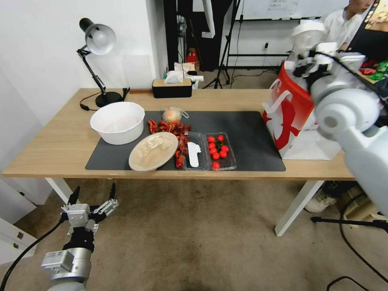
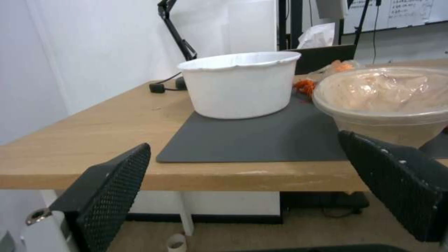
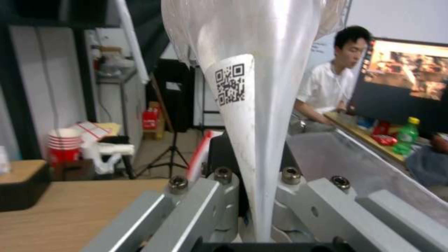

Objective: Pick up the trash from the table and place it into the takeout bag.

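On the table (image 1: 52, 149), the trash lies on a dark mat (image 1: 250, 137): a beige round bowl (image 1: 153, 150) (image 2: 387, 94), red shell scraps (image 1: 167, 126), a small knotted clear bag (image 1: 173, 114) and a clear tray (image 1: 218, 151) holding tomatoes and a white spoon. The red-and-white takeout bag (image 1: 289, 117) stands at the mat's right end. My right gripper (image 1: 311, 56) (image 3: 259, 196) hangs above the bag's mouth, shut on a whitish translucent plastic piece (image 3: 252, 87) with a QR label. The bag's silvery lining (image 3: 336, 157) shows below it. My left gripper (image 1: 93, 196) (image 2: 252, 189) is open, low before the table's front edge.
A white bowl (image 1: 118, 122) (image 2: 240, 84) sits at the mat's left end. A desk lamp (image 1: 97, 40) and a black tissue box (image 1: 171, 87) stand along the far edge. Bare wood lies left of the mat, and carpet in front.
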Robot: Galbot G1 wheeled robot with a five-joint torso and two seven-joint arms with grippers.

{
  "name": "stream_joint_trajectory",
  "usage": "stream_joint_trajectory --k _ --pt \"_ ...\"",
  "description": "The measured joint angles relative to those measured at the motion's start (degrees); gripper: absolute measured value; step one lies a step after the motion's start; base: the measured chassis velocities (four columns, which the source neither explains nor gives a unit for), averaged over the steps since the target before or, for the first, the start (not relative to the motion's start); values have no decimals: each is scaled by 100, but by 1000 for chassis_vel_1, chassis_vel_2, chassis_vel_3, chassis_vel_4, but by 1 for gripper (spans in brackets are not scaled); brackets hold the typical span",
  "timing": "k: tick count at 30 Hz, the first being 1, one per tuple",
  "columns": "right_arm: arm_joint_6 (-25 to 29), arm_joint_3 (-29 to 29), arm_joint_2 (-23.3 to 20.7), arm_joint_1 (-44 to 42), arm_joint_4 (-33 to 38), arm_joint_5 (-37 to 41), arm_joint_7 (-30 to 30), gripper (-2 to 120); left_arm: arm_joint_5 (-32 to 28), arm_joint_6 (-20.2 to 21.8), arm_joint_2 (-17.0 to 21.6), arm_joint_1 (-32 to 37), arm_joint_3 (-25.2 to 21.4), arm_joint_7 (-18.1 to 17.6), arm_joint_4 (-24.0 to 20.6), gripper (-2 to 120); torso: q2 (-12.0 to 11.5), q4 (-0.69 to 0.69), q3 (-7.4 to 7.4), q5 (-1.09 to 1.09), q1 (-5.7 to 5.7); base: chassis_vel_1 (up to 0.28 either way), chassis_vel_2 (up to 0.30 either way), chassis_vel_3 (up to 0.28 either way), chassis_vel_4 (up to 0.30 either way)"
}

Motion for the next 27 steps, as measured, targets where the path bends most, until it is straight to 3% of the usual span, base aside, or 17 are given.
stream_joint_trajectory --k 8,13,22,24,27 --pt "104 2 54 -164 -340 -15 205 1 16 -32 -3 -78 108 52 123 100 0 1 0 0 0 0 0 0 0" --pt "146 35 68 -251 -456 -58 198 24 19 -34 4 -161 174 74 194 100 0 0 1 -1 0 0 0 0 0" --pt "147 59 83 -319 -434 -20 206 51 24 -30 36 -248 203 84 241 100 0 0 1 -1 0 0 0 0 0" --pt "147 60 87 -345 -422 8 222 64 18 -25 47 -271 202 86 242 100 0 0 1 -2 0 0 0 0 0" --pt "147 60 89 -360 -419 18 238 73 9 -21 51 -295 204 86 242 100 0 0 1 -1 0 0 0 0 0"
